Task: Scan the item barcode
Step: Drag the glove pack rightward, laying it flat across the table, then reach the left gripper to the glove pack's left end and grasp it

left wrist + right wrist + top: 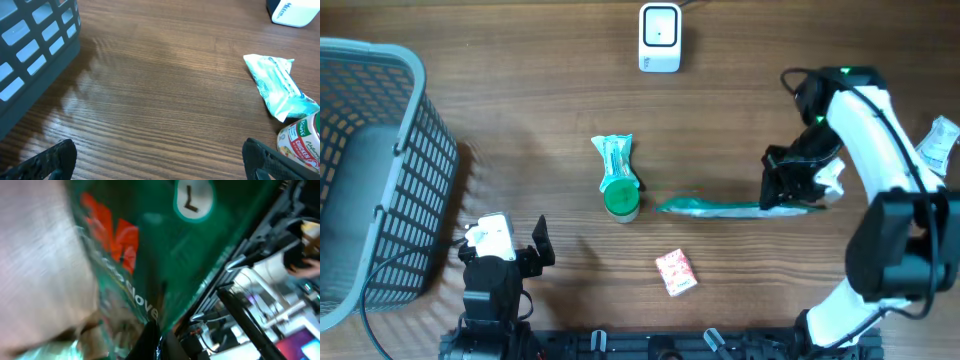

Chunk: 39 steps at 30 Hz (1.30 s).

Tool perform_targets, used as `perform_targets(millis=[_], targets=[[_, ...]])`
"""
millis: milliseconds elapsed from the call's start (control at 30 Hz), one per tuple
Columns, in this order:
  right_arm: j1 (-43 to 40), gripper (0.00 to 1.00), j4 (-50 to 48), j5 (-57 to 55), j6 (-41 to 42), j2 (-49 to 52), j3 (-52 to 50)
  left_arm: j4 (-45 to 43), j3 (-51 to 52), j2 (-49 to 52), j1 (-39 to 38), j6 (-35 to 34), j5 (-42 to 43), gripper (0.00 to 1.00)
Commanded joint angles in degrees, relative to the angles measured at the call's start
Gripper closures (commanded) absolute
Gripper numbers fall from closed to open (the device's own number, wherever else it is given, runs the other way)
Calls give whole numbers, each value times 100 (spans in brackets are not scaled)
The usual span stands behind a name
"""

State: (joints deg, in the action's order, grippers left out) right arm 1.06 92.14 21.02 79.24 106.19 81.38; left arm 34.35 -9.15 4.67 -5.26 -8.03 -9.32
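Observation:
My right gripper [784, 190] is shut on one end of a flat green glove package [720, 207], which it holds on edge above the table, so from overhead it shows as a thin strip. In the right wrist view the package [165, 245] fills the frame with a red logo and an "L" size mark, and the jaws of that gripper [162, 336] pinch its lower edge. The white barcode scanner [660, 38] stands at the table's far edge, well apart from the package. My left gripper [510, 255] rests open near the front left, and in its own view the gripper [160, 167] holds nothing.
A grey mesh basket [370, 170] occupies the left side. A teal packet [613, 155] and a green-lidded can [621, 198] lie mid-table, just left of the package. A small red packet [676, 272] lies nearer the front. Another packet [940, 142] sits at the right edge.

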Motion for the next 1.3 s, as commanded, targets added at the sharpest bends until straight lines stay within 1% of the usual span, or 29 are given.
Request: perform_targets(millis=[0, 100, 167, 233, 267, 367, 467, 533, 567, 600, 667, 800, 900, 967, 1000, 1033, 1133, 1167, 1200, 1233, 1267], targets=[[-109, 96, 20, 249, 323, 658, -127, -17, 20, -37, -20, 26, 33, 0], [-494, 96, -105, 354, 343, 1237, -118, -17, 20, -37, -20, 26, 33, 0], [-1021, 96, -11, 616, 33, 1322, -94, -17, 20, -37, -20, 26, 33, 0], [-1464, 96, 26, 1005, -1272, 1318, 37, -17, 20, -37, -20, 26, 33, 0], [-1572, 96, 26, 1108, -1576, 1298, 46, -17, 20, -37, -22, 26, 33, 0], [-1567, 96, 26, 1228, -1635, 1084, 46, -17, 20, -37, -20, 24, 33, 0], [-1550, 96, 24, 1838, -2076, 616, 46, -17, 20, -37, -20, 26, 33, 0], [-1550, 96, 24, 2149, -1930, 192, 46, -17, 20, -37, -20, 26, 33, 0], [-1547, 96, 24, 2144, -1585, -66, 44, -17, 20, -37, -20, 26, 33, 0], [-1541, 96, 24, 2153, -1423, -271, 37, -17, 20, -37, -22, 26, 33, 0], [-1401, 96, 22, 2262, -1309, -546, 35, -17, 20, -37, -20, 26, 33, 0], [-962, 96, 22, 1784, -1303, -592, 35, -17, 20, -37, -20, 26, 33, 0], [-874, 96, 22, 1519, -1322, -592, 35, -17, 20, -37, -20, 26, 33, 0], [-874, 96, 22, 1152, -1322, -592, 35, -17, 20, -37, -20, 28, 31, 0], [-872, 96, 22, 1137, -1360, -595, 35, -17, 17, -37, -20, 428, -426, 0], [-872, 96, 22, 1137, -1414, -612, 35, -20, 15, -37, -20, 522, -509, 0], [-872, 96, 22, 1032, -1427, -754, 35, -33, 15, -37, -20, 527, -509, 0], [-874, 96, 22, 935, -1362, -822, 35, -393, 15, -37, -22, 389, -417, 0], [-876, 96, 22, 852, -1305, -885, 35, -850, 15, -37, -22, -114, 247, 0], [-879, 96, 20, 859, -1303, -933, 35, -1526, 11, -37, -22, -195, 1239, 0], [-879, 96, 20, 870, -1259, -966, 35, -1965, 4, -9, -22, -848, 1663, 0]])
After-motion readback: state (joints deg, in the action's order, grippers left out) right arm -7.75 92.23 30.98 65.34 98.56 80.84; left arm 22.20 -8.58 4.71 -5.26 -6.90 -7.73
